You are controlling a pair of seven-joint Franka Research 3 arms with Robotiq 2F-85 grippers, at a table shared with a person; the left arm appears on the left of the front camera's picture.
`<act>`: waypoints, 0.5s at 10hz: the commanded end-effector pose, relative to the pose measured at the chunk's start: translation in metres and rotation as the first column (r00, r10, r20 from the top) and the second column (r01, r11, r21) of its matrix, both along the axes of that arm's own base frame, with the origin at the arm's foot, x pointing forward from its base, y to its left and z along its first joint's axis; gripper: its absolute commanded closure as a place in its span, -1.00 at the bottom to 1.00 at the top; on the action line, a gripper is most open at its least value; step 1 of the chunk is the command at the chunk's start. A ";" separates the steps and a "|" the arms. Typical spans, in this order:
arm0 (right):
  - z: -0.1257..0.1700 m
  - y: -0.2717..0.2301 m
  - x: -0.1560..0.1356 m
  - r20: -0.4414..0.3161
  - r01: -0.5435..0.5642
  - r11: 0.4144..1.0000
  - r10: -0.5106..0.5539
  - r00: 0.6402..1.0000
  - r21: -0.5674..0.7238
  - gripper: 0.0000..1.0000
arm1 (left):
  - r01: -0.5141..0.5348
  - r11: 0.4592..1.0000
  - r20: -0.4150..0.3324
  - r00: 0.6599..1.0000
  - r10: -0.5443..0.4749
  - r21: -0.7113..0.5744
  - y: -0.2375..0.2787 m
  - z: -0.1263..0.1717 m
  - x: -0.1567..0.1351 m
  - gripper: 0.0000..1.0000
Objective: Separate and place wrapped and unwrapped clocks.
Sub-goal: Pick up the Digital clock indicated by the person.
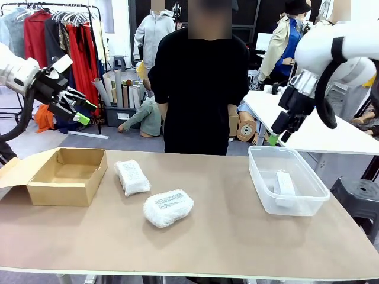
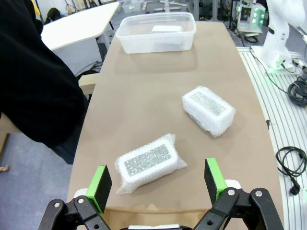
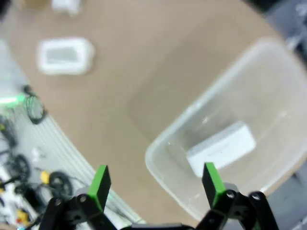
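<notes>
Though the bare clock (image 1: 284, 183), unwrapped as far as the blur showed, already lay in the tub (image 1: 259, 177), one wrapped clock (image 1: 132, 176) and the other wrapped clock (image 1: 168, 207) sat unsorted on the table (image 1: 225, 236) beside the empty box (image 1: 65, 188). My left hand (image 1: 84, 112) and right hand (image 1: 275, 137) hung above, fingers apart, holding nothing.

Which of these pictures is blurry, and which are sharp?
Right wrist view: blurred throughout, the clear tub and the white block inside it soft-edged. Left wrist view: sharp, bubble texture crisp on the nearer bundle and the farther bundle. Front view: sharp, evenly lit, soft shadows.
</notes>
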State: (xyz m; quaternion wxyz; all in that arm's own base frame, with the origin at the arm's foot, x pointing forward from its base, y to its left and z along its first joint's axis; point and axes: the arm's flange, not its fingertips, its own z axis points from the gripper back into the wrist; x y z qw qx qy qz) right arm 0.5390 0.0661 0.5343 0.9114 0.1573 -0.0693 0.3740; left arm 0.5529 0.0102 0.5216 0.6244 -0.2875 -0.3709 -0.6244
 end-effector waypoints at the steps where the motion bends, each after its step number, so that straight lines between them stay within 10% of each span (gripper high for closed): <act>1: 0.012 0.000 -0.014 0.120 -0.212 0.968 0.197 0.973 0.133 -1.00 | 0.001 1.000 0.002 1.000 -0.001 0.004 0.001 0.001 -0.002 -1.00; 5: 0.042 -0.007 -0.037 0.275 -0.287 0.898 0.199 0.941 0.333 -1.00 | 0.001 1.000 0.002 1.000 -0.001 0.004 0.001 0.001 -0.002 -1.00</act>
